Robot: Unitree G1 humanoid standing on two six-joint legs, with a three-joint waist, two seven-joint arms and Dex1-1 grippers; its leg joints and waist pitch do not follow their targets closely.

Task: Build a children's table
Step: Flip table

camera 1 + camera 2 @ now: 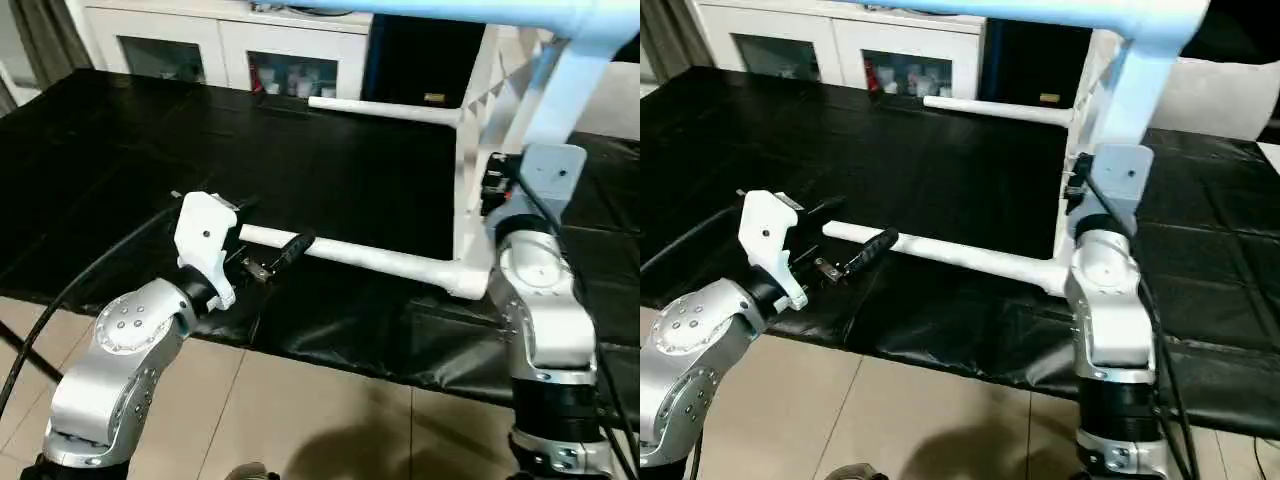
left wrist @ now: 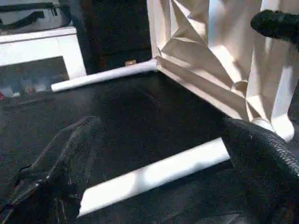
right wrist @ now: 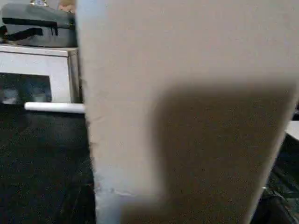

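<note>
The left gripper (image 1: 262, 250) is hovering wide open, above the near leg (image 1: 380, 260), whose long axis is running across toward the top (image 1: 468, 150) (standing on edge). The right gripper (image 1: 492, 185) is gripping that top.

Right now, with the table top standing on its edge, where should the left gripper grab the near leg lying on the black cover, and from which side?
Grip the near leg on its bare round shaft close to its free end, coming from above with the open left gripper straddling it. It lies level on the black cover, its other end seated in the table top's corner socket, so both its sides are free for a finger.
</note>
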